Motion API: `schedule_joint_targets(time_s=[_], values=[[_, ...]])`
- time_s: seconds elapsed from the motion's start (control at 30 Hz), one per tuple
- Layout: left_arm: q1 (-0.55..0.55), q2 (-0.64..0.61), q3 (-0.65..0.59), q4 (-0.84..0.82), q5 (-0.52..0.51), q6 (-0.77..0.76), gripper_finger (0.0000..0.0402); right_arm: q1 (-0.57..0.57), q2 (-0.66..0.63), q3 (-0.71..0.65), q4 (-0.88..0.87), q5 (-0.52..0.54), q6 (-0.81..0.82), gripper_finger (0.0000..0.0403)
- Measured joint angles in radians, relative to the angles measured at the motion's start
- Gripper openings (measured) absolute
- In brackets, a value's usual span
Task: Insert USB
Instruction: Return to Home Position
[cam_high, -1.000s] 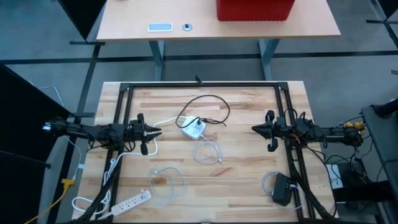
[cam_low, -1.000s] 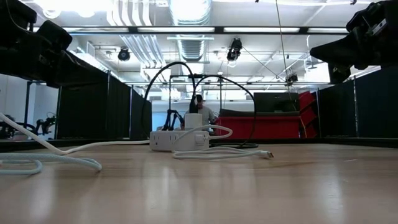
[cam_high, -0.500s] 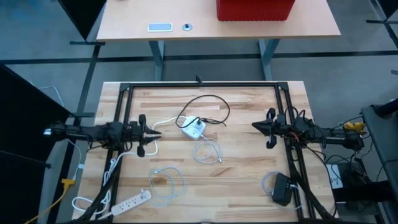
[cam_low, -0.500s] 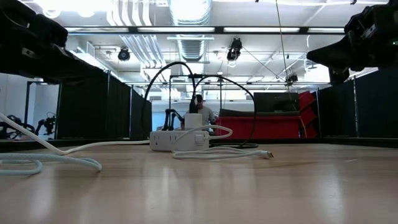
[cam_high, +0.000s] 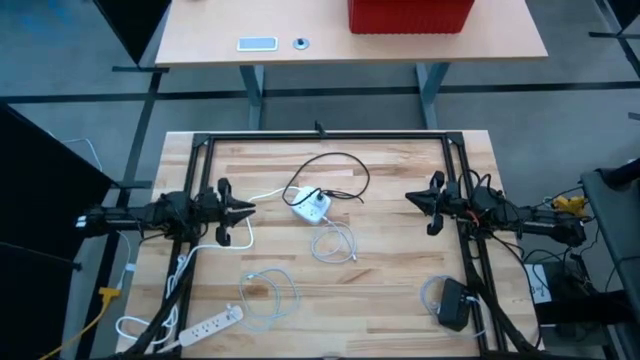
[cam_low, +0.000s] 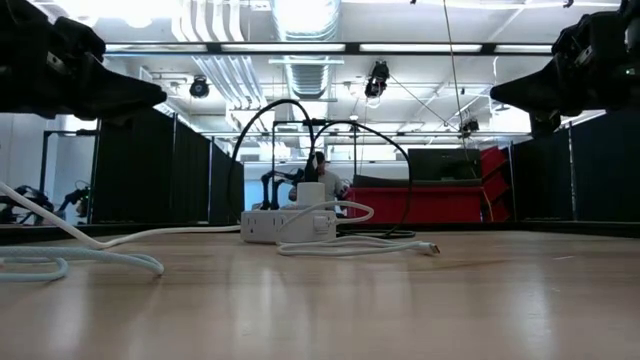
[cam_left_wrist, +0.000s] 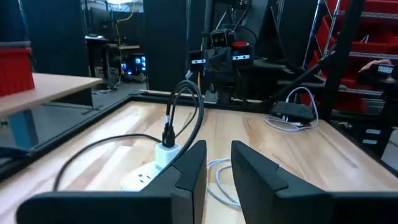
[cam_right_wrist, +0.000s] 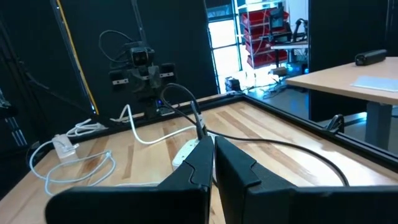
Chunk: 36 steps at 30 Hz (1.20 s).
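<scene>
White outlet extension (cam_high: 311, 206) lies between left gripper (cam_high: 249, 209), slightly parted, and right gripper (cam_high: 410, 201), closed, both empty; left has risen slightly.

Left arm (cam_high: 160, 214) at 9 o'clock and right arm (cam_high: 500, 213) at 3 are both skinny matte-black tubes draped in loose black cabling (cam_high: 480, 187), and the left gripper (cam_high: 245, 209) and right gripper (cam_high: 410, 200) end in chunky wedge-shaped black fingers (cam_left_wrist: 186, 177), with little white stickers (cam_right_wrist: 118, 76) on their heads.

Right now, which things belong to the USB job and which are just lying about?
Job: white outlet extension, black cable plugged into it, black outlet extension, white power strip, loose white cable, left pincer, right pincer.
Lying about: red bin, flat white device, on rear desk.
</scene>
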<state>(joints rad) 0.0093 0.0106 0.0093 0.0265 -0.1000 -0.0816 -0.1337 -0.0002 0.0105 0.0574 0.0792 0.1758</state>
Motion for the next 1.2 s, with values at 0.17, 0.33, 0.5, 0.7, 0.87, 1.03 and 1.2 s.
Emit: schedule_joint_targets(time_s=[0.17, 0.33, 0.5, 0.7, 0.87, 1.03, 1.2], values=[[0.000, -0.005, 0.000, -0.014, 0.075, 0.006, 0.0063, 0.000, 0.000, 0.000, 0.000, 0.000, 0.000, 0.0000], [-0.001, 0.000, 0.000, -0.017, 0.100, 0.071, 0.0063, 0.000, 0.001, 0.000, 0.000, 0.000, 0.000, 0.0000], [-0.001, 0.017, 0.000, -0.017, 0.108, 0.080, 0.0063, 0.000, 0.002, 0.000, 0.000, 0.000, 0.000, 0.0000], [-0.001, 0.035, -0.001, -0.016, 0.109, 0.080, 0.0063, 0.000, 0.002, 0.000, 0.000, 0.000, 0.000, 0.0000], [-0.001, 0.047, -0.001, -0.017, 0.109, 0.080, 0.0063, 0.000, 0.002, 0.000, 0.000, 0.000, 0.000, 0.0000], [-0.001, 0.058, -0.001, -0.016, 0.109, 0.080, 0.0063, 0.000, 0.002, 0.000, 0.000, 0.000, 0.000, 0.0000], [-0.002, 0.068, -0.001, -0.016, 0.109, 0.080, 0.0063, 0.000, 0.002, 0.000, 0.000, 0.000, 0.000, 0.0000]])
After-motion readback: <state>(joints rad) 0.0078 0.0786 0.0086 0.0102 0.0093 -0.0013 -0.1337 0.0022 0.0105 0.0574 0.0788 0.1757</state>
